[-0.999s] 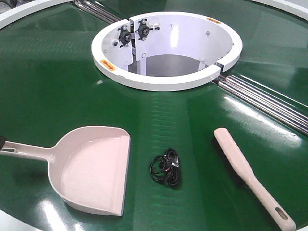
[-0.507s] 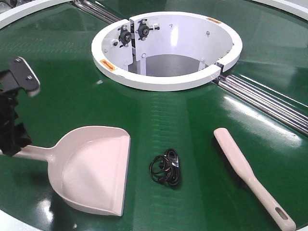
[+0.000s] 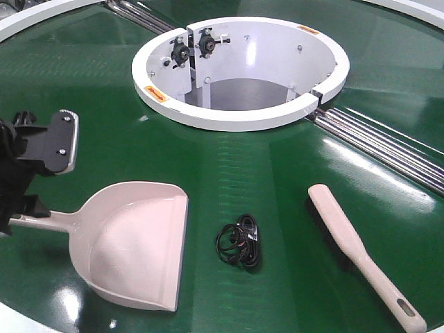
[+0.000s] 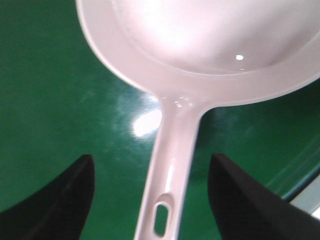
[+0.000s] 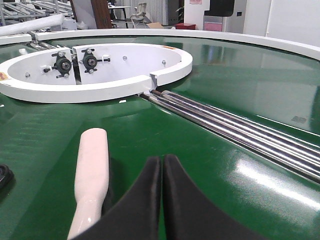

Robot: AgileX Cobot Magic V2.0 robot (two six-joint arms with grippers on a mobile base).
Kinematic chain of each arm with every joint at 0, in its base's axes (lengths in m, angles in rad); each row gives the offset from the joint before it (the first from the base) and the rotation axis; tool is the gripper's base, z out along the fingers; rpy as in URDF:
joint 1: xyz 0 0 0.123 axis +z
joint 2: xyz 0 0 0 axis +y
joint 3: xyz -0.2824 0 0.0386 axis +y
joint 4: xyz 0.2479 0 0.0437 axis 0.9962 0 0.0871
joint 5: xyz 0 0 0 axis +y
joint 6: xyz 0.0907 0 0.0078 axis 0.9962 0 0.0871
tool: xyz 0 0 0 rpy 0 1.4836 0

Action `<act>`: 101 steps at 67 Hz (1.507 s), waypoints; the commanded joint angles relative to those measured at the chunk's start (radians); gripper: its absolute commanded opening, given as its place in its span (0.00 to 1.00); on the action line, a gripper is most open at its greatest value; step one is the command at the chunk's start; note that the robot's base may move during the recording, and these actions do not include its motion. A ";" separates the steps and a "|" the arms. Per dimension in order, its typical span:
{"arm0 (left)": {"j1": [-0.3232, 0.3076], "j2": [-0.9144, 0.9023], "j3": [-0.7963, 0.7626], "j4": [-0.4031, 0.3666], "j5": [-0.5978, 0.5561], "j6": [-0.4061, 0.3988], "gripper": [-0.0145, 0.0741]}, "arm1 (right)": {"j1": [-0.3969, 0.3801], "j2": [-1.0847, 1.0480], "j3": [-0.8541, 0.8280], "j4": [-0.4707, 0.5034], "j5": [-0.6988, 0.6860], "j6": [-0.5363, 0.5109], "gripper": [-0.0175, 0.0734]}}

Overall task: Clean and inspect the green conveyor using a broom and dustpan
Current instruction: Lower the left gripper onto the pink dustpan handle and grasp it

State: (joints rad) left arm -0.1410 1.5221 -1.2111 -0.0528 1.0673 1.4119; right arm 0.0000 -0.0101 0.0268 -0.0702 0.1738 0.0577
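1. The dustpan point(image 3: 139, 243) lies flat on the green conveyor point(image 3: 277, 166), at 7 o'clock from the white central ring point(image 3: 236, 119). Its handle points to 9 o'clock.
2. The left gripper point(image 4: 150, 172) hovers over the handle's slotted end, jaws released and spread to either side of it without touching.
3. The broom point(image 3: 350, 243) lies at 5 o'clock from the ring.
4. The right gripper point(image 5: 161, 162) is held back above the table, away from the broom, at its 3 o'clock in the wrist view, jaws clenched on nothing.
5. A black tangle of loops point(image 3: 239, 243) rests between dustpan and broom.
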 commanded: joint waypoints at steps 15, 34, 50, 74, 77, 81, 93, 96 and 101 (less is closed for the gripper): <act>-0.005 0.055 -0.030 -0.027 -0.007 0.010 0.74 | -0.004 -0.018 0.021 -0.002 -0.076 -0.003 0.18; -0.005 0.117 -0.029 -0.024 0.004 0.066 0.76 | -0.004 -0.018 0.021 -0.002 -0.076 -0.003 0.18; -0.005 0.162 -0.029 0.020 0.004 0.087 0.75 | -0.004 -0.018 0.021 -0.002 -0.076 -0.003 0.18; -0.005 0.211 -0.029 0.043 -0.018 0.087 0.70 | -0.004 -0.018 0.021 -0.002 -0.076 -0.003 0.18; -0.005 0.215 -0.029 0.043 -0.017 0.087 0.67 | -0.004 -0.018 0.021 -0.002 -0.076 -0.003 0.18; -0.005 0.222 -0.029 0.043 -0.020 0.087 0.60 | -0.004 -0.018 0.021 -0.002 -0.076 -0.003 0.18; -0.005 0.244 -0.029 0.042 -0.014 0.087 0.36 | -0.004 -0.018 0.021 -0.002 -0.076 -0.003 0.18; -0.005 0.242 -0.031 0.044 -0.009 0.087 0.30 | -0.004 -0.018 0.021 -0.002 -0.076 -0.003 0.18; -0.005 0.231 -0.050 0.046 0.014 0.087 0.20 | -0.004 -0.018 0.021 -0.002 -0.076 -0.003 0.18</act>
State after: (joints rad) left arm -0.1410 1.8042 -1.2198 0.0000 1.0575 1.5015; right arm 0.0000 -0.0101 0.0268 -0.0702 0.1738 0.0577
